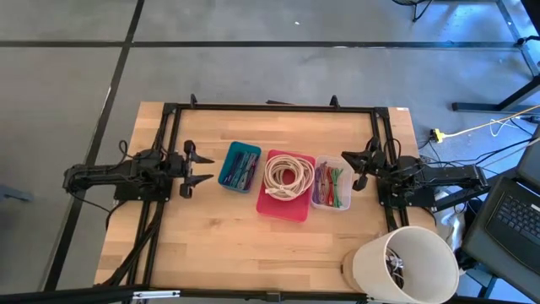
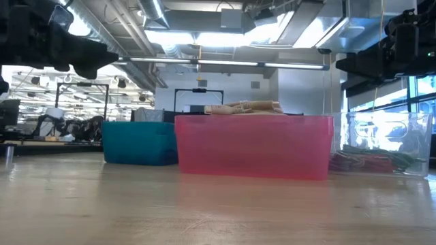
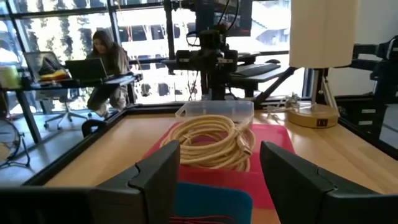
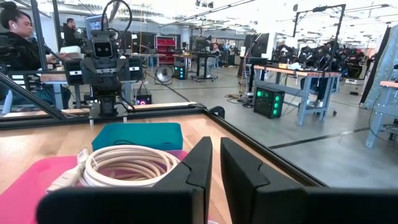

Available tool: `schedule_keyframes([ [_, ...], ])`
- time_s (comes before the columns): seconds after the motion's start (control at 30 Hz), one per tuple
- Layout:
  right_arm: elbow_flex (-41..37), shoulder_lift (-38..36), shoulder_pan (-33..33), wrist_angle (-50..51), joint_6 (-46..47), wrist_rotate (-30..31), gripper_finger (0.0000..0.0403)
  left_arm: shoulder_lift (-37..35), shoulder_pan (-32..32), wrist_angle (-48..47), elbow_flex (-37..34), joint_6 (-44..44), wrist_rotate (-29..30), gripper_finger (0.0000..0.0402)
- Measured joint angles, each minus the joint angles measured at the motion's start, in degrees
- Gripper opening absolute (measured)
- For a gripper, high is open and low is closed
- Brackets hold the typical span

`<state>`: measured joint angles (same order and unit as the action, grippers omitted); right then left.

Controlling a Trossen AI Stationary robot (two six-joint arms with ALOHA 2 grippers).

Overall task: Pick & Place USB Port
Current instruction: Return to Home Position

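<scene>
We see a wooden desk (image 1: 228, 241) with a black frame round it, and a lamp with a broad white shade (image 1: 405, 262) standing at its right front corner. Three bins stand in a close row across the middle: the pink bin (image 2: 253, 146) in the centre, the teal bin (image 2: 139, 143) on its left and the transparent bin (image 2: 385, 139) on its right. The white charger cable (image 1: 288, 174) lies coiled inside the pink bin, rising a little above its rim; green and red cables (image 1: 333, 186) fill the transparent bin (what lies in the teal one we cannot make out clearly). The left pincer (image 1: 207, 168) hangs just left of the teal bin, released wide and empty. The right pincer (image 4: 216, 146), just right of the transparent bin, is clenched to a thin slit and grasps nothing
</scene>
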<state>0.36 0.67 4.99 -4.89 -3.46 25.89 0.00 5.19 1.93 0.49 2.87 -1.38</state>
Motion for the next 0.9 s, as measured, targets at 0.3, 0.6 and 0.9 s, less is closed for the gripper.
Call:
schedule_keyframes([
  [0.3,0.0,0.0,0.0,0.0,0.0,0.0,0.0037,0.0,0.0,-0.5,0.0,-0.5,0.1,0.0216],
  [0.6,0.0,0.0,0.0,0.0,0.0,0.0,0.0037,0.0,0.0,-0.5,0.0,-0.6,0.1,0.0216],
  [0.9,0.0,0.0,0.0,0.0,0.0,0.0,0.0037,0.0,0.0,-0.4,0.0,-0.6,0.1,0.0216],
])
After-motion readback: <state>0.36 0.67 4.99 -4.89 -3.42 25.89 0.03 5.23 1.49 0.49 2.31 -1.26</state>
